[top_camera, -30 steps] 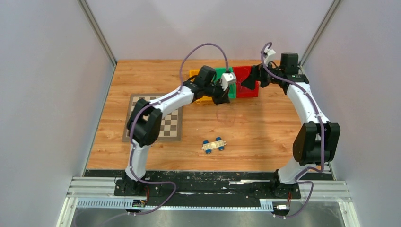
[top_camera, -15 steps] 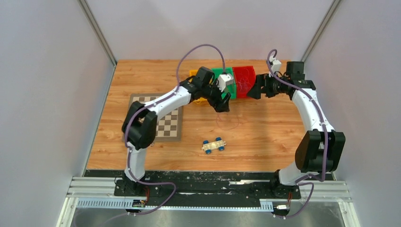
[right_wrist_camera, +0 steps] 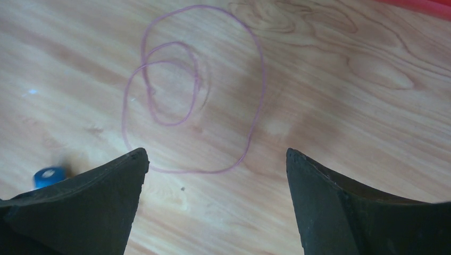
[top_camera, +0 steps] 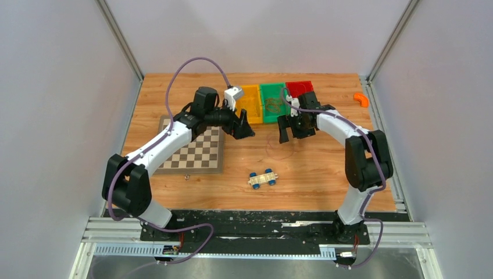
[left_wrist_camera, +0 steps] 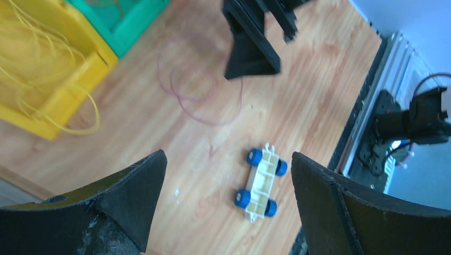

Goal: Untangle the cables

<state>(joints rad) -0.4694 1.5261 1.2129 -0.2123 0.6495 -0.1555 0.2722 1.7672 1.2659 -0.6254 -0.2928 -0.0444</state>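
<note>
Near the worktop's [top_camera: 325, 168] middle, just on the near side of the bins, you've got one thin reddish cable [right_wrist_camera: 195, 85] lying loose in several overlapping loops, flat on the wood and touching nothing else. The right end effector [right_wrist_camera: 215, 151] hangs over it w/ jaws spread wide and nothing between them. In the wrist view the loops sit right btwn its fingers, but you can't tell how far above the wood the tips are. The left end effector [left_wrist_camera: 227, 156] is wide too and empty. It's off to the left of the loops, in front of the yellow bin [left_wrist_camera: 74, 85].

Along the far edge three bins stand side by side, left to right: yellow, then the green bin [top_camera: 272, 85], then the red bin [top_camera: 299, 87]. The yellow cables [left_wrist_camera: 32, 58] lie in the yellow one in a loose tangle, w/ one strand hanging over its wall onto the wood. The orange cables [top_camera: 272, 106] curl in the green one. The red one is mostly hidden by the right arm — contents not readable.

The toy car [left_wrist_camera: 260, 183], blue wheels, sits toward the near edge, apart from the loops. The checkerboard mat [top_camera: 195, 154] lies toward the left edge, and a small orange piece [top_camera: 361, 99] is by the far-right corner.
</note>
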